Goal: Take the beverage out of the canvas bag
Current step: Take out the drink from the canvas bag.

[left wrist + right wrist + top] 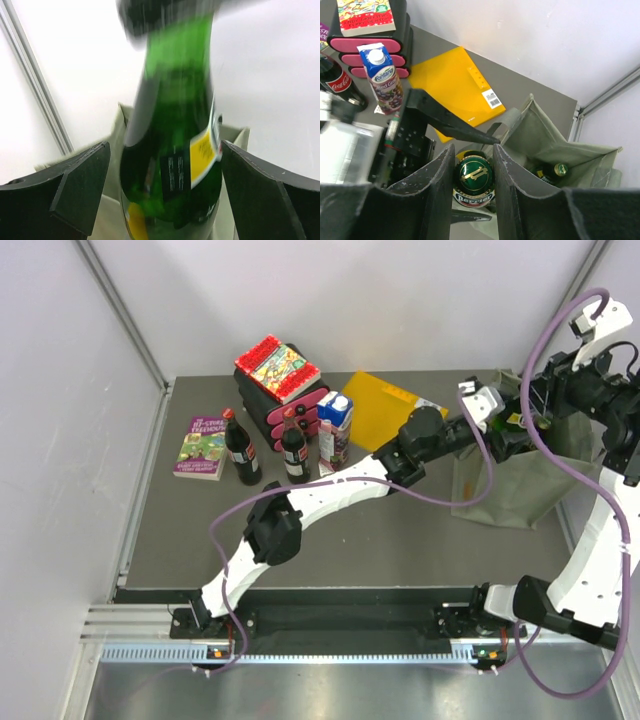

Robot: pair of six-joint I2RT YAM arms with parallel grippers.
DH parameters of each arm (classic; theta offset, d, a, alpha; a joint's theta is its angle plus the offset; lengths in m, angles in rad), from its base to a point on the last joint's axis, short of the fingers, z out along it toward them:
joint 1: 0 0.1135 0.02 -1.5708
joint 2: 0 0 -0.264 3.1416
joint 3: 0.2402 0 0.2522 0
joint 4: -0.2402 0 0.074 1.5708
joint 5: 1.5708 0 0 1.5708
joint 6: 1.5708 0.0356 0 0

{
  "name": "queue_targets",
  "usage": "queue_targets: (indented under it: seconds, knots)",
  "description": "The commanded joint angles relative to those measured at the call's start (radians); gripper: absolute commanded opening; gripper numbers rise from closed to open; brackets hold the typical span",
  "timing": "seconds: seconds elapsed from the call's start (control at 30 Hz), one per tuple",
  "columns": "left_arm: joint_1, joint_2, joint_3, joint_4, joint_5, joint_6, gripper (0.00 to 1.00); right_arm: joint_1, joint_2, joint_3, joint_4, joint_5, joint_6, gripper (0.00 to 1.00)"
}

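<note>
The beverage is a green Perrier bottle [474,176] standing upright at the mouth of the olive canvas bag [520,485] on the table's right side. My right gripper [474,150] comes down from above and is shut on the bottle's neck just under the cap. My left gripper [165,150] is open, its two dark fingers [75,185] straddling the bottle's body [170,165]; a gap shows on the left side. In the top view both grippers meet over the bag's opening, the left [503,430] and the right [535,402]. A second green bottle [554,171] lies deeper inside the bag.
A yellow folder [385,405] lies flat left of the bag. Further left stand a juice carton [335,430], two cola bottles [241,450] [294,448], a pink-and-black stack with a book on top [280,380], and a purple book [203,446].
</note>
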Motion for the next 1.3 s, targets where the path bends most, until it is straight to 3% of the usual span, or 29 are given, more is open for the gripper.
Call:
queue_targets:
  seconds: [0.0, 0.57, 0.67, 0.7, 0.77, 0.83, 0.93, 1.27]
  knots:
    - [-0.007, -0.089, 0.001, 0.078, -0.009, 0.007, 0.94, 0.021, -0.040, 0.005, 0.098, -0.032, -0.022, 0.00]
    - [-0.017, -0.109, -0.013, -0.095, -0.020, 0.105, 0.87, 0.070, -0.063, -0.023, 0.118, -0.015, -0.030, 0.00]
    - [-0.017, -0.121, -0.016, -0.107, -0.020, 0.118, 0.67, 0.081, -0.069, -0.040, 0.124, -0.012, -0.030, 0.00]
    - [-0.017, -0.127, -0.016, -0.109, -0.021, 0.115, 0.47, 0.085, -0.071, -0.049, 0.132, -0.011, -0.025, 0.00]
    - [-0.017, -0.138, -0.021, -0.103, -0.024, 0.112, 0.28, 0.096, -0.075, -0.058, 0.138, -0.012, -0.023, 0.00]
    - [-0.017, -0.157, -0.033, -0.078, -0.035, 0.098, 0.00, 0.102, -0.077, -0.065, 0.142, -0.015, -0.028, 0.00]
    - [-0.017, -0.175, -0.030, -0.063, -0.037, 0.093, 0.00, 0.110, -0.086, -0.091, 0.162, -0.029, -0.013, 0.00]
    - [0.011, -0.287, -0.070, 0.008, -0.055, 0.018, 0.00, 0.110, -0.106, -0.118, 0.302, -0.103, 0.124, 0.61]
